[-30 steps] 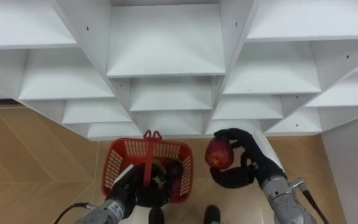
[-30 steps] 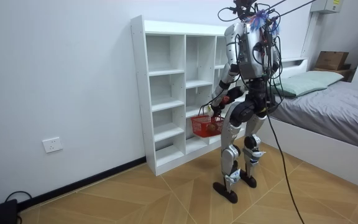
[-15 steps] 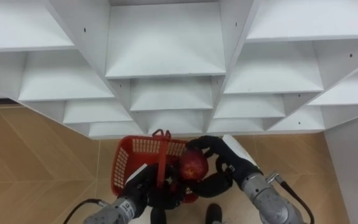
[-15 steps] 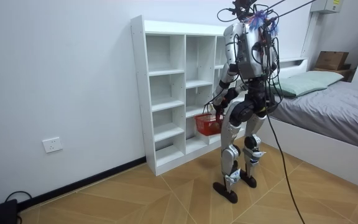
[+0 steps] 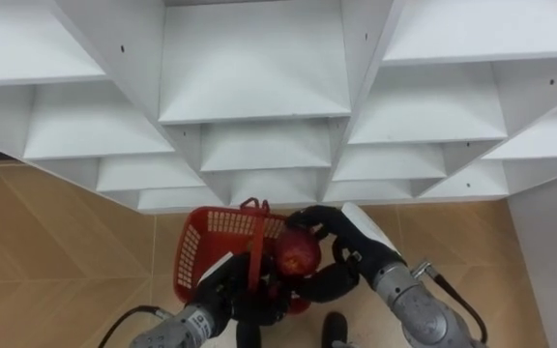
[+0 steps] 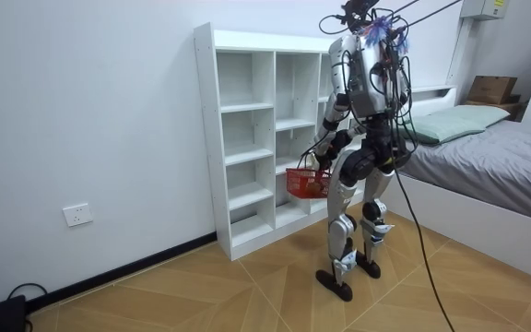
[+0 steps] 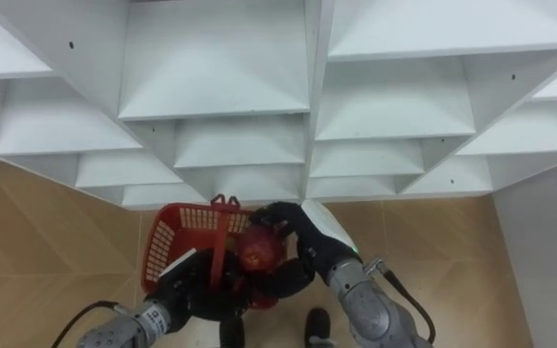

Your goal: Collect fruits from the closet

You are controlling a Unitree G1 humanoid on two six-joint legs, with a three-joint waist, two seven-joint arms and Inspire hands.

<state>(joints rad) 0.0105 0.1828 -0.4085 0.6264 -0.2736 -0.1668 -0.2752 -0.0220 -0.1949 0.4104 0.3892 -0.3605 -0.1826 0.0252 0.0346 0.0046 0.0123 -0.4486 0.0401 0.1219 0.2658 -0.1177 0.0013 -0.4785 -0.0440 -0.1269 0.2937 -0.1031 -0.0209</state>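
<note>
- Right robot hand point(image 5: 329, 284): we see its dark fingers curled round a red apple point(image 5: 298, 253). They clamp it from the 3 o'clock side, with the fingertips arched over the top of the fruit.
- Apple: this is the task's fruit, held in that grip. It sits over the 3 o'clock part of a red basket point(image 5: 190, 253), just beside the basket's upright handle point(image 5: 255, 242). We cannot tell whether it touches the rim.
- Left robot hand point(image 5: 228, 295): it enters from 7 o'clock, with its fingers closed about the handle so that the basket hangs from it.
- Basket: it is made of red plastic mesh and is carried in front of the robot, above the floor. It lies at 6 o'clock of the closet point(image 5: 259, 87).
- Closet: a white unit of open compartments, which we see from above. It spreads across the eye views from 9 o'clock through 12 to 3 o'clock.
- Floor point(image 5: 56, 251): wooden boards laid in a herringbone pattern, showing at 9 o'clock and at 3 o'clock of the basket.
- Room view: we see the robot standing upright on both feet, close to the closet at the end nearer the room view's right. It holds the basket between its body and the shelves.
- Surroundings: a bed point(image 6: 496, 152) lies at 3 o'clock of the robot. A wall socket point(image 6: 77, 214) sits low on the wall at 9 o'clock of the closet.
</note>
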